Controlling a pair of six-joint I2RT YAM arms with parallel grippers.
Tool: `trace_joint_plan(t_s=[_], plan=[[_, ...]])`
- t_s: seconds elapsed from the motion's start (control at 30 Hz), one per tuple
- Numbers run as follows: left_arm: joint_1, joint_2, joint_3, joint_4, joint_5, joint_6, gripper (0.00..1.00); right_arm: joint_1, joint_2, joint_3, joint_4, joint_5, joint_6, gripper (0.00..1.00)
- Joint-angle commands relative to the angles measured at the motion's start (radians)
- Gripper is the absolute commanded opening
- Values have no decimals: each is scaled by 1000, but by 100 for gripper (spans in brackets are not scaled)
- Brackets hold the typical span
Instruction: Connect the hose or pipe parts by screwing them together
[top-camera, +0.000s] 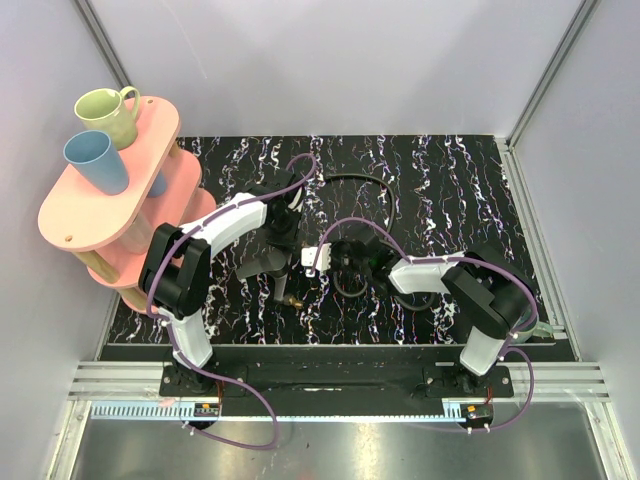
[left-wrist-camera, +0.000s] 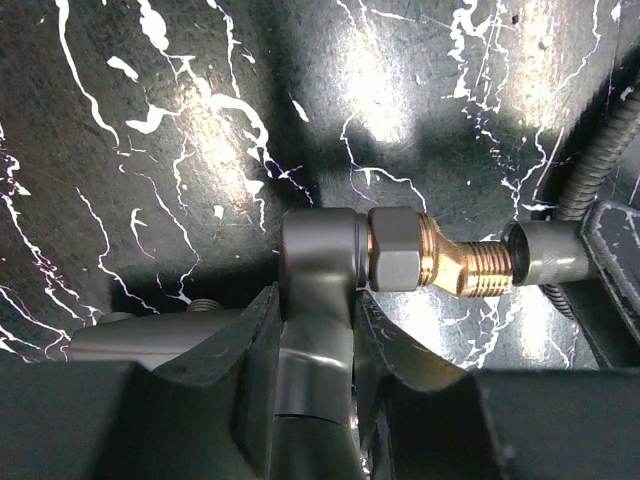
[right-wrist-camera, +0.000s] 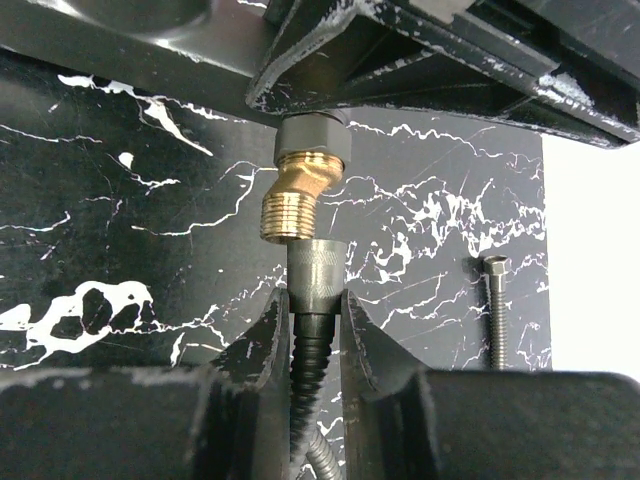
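My left tool (left-wrist-camera: 317, 308) clamped on grey fitting (left-wrist-camera: 320, 245); my right tool (right-wrist-camera: 315, 302) clamped on hose (right-wrist-camera: 318, 265), its end meeting the fitting's brass thread (right-wrist-camera: 290, 205).

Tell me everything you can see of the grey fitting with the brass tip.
Dark grey, metallic-looking fitting with a grey hex nut and a bent brass threaded tip. The left gripper clamps its grey body over the marbled table. The thread's end meets the hose's grey collar, which the right gripper holds; threads exposed.
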Motion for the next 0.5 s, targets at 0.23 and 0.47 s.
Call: trace_joint_plan(t_s=[0.23, 0.47], plan=[[-1, -53, 12, 27, 24, -63, 0, 24, -19, -25, 93, -12, 74, 0], [-2, -61, 0, 33, 46, -52, 0, 28, -9, -33, 145, -18, 106, 0]])
